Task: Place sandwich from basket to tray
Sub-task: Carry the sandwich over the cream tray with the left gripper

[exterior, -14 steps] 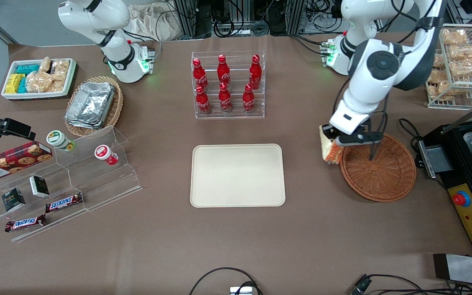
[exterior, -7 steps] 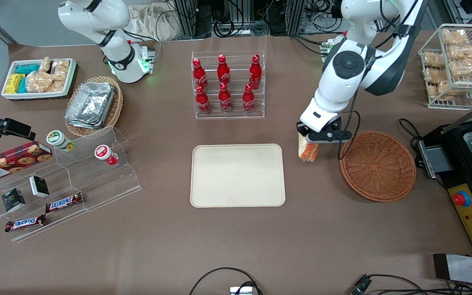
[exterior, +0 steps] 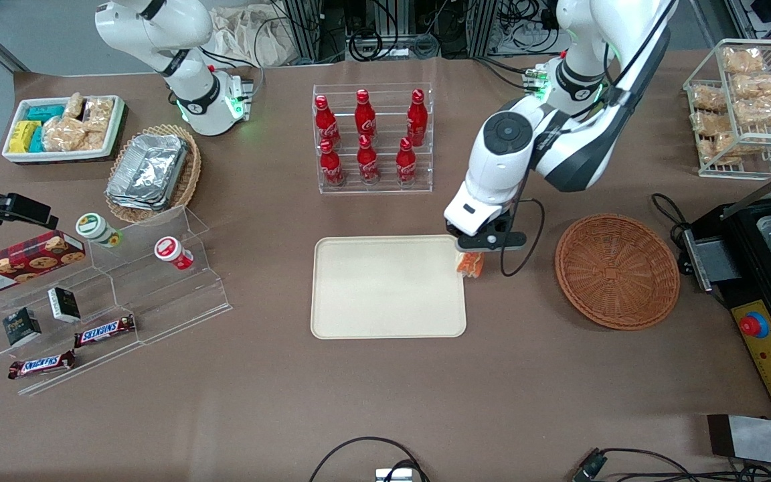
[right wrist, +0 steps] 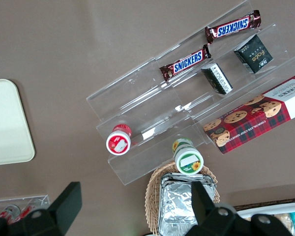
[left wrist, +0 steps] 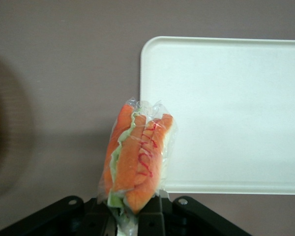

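Since prior frame, gripper (exterior: pixel 471 253) carried sandwich (exterior: pixel 470 262) left toward tray; jaws pinching it upright at tray (exterior: pixel 385 288) edge, tray centre approx 8 o'clock.

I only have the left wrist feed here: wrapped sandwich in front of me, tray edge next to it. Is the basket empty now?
Observer: Yes, in the front view the basket holds nothing; the sandwich hangs from the gripper.
Operator: Where is that gripper over the table?
Observer: Between tray and basket, right at the tray corner closest to the bottle rack.
Operator: Anything already on the tray?
Observer: No, the front view shows its whole surface bare.
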You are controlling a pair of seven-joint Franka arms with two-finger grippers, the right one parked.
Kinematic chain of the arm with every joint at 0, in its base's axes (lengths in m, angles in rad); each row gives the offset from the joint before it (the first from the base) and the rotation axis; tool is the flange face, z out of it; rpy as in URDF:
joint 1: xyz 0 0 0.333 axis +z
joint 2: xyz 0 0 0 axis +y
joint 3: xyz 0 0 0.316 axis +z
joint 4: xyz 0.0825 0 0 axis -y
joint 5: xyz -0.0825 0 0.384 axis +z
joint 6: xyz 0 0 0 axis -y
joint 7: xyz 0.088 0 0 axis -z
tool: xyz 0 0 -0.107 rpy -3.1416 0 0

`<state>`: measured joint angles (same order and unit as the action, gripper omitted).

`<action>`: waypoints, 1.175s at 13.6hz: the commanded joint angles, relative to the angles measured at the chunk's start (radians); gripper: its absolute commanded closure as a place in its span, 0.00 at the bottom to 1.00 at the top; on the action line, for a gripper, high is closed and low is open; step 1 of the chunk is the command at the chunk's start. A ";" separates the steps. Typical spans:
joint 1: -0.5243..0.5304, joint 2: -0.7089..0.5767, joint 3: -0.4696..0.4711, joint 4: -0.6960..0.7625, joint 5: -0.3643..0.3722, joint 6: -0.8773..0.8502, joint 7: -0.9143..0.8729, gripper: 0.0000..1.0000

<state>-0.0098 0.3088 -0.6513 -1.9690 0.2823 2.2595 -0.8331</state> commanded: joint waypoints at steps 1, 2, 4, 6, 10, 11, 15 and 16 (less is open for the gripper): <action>-0.032 0.091 -0.002 0.085 0.072 -0.025 -0.052 1.00; -0.041 0.113 -0.002 0.096 0.095 -0.025 -0.069 1.00; -0.067 0.163 -0.002 0.128 0.145 -0.025 -0.118 1.00; -0.090 0.220 -0.001 0.163 0.205 -0.025 -0.174 1.00; -0.119 0.303 0.002 0.196 0.297 -0.025 -0.233 1.00; -0.119 0.321 0.002 0.203 0.322 -0.025 -0.235 1.00; -0.140 0.366 0.005 0.211 0.363 -0.023 -0.236 1.00; -0.142 0.375 0.005 0.220 0.363 -0.023 -0.236 1.00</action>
<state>-0.1241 0.6579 -0.6504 -1.7951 0.6209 2.2595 -1.0447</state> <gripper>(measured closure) 0.841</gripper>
